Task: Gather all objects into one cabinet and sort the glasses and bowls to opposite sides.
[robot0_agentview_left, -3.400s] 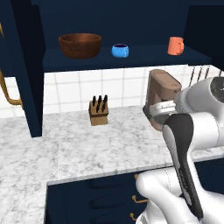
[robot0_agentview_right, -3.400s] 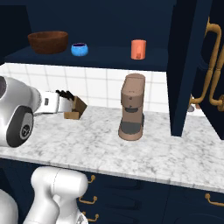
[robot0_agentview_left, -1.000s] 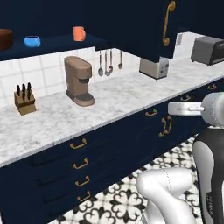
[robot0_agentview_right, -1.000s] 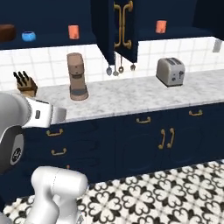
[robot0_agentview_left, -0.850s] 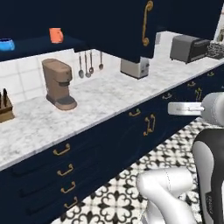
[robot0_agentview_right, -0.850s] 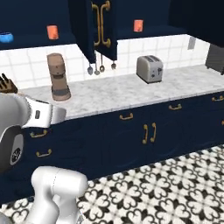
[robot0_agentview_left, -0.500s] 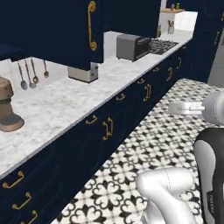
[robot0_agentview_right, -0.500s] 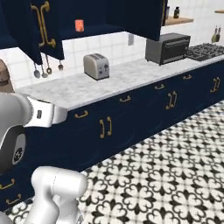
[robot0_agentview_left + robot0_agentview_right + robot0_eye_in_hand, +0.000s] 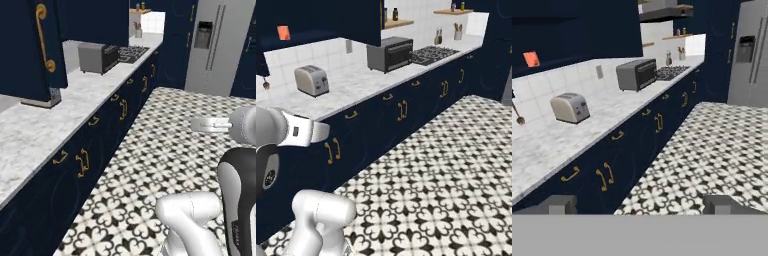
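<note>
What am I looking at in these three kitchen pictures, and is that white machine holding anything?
It is a rendered kitchen with a white robot arm on a driving base. Two pictures come from cameras on the base, behind the arm to its left and right. The third looks along the gripper, whose two finger tips stand apart with nothing between them. On the marble counter sit a toaster and a toaster oven, with a stove beyond. One orange tumbler stands on the navy cabinet shelf above the toaster. A grey fridge stands across the patterned floor.
</note>
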Robot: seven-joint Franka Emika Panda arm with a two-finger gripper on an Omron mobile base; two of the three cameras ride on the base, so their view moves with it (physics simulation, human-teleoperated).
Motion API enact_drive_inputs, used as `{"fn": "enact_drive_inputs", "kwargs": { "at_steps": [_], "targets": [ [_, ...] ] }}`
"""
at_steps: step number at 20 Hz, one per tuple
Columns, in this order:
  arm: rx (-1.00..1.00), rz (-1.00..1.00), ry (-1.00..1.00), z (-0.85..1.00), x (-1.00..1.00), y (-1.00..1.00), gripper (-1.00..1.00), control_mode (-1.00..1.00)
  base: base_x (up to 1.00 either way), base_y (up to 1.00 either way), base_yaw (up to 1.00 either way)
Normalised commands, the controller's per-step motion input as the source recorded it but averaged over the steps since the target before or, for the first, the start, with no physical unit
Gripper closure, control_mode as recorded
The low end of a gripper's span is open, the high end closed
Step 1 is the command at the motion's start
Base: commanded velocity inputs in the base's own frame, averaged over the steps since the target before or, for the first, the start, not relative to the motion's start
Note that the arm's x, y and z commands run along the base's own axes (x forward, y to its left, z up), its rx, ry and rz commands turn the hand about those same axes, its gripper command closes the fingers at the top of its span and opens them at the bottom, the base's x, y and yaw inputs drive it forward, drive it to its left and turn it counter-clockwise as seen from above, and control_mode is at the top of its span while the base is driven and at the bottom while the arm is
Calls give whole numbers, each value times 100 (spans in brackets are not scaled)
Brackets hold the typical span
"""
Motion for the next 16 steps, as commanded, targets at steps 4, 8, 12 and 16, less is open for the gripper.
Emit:
{"fn": "enact_drive_inputs", "kwargs": {
  "at_steps": [4,8,12,16],
  "targets": [
    [0,0,0,0,0,0,-100,100,66,-64,-42],
    [0,0,0,0,0,0,-100,100,94,-43,-26],
    [0,0,0,0,0,0,-100,100,100,-43,9],
    [0,0,0,0,0,0,-100,100,100,-28,36]
  ]
}}
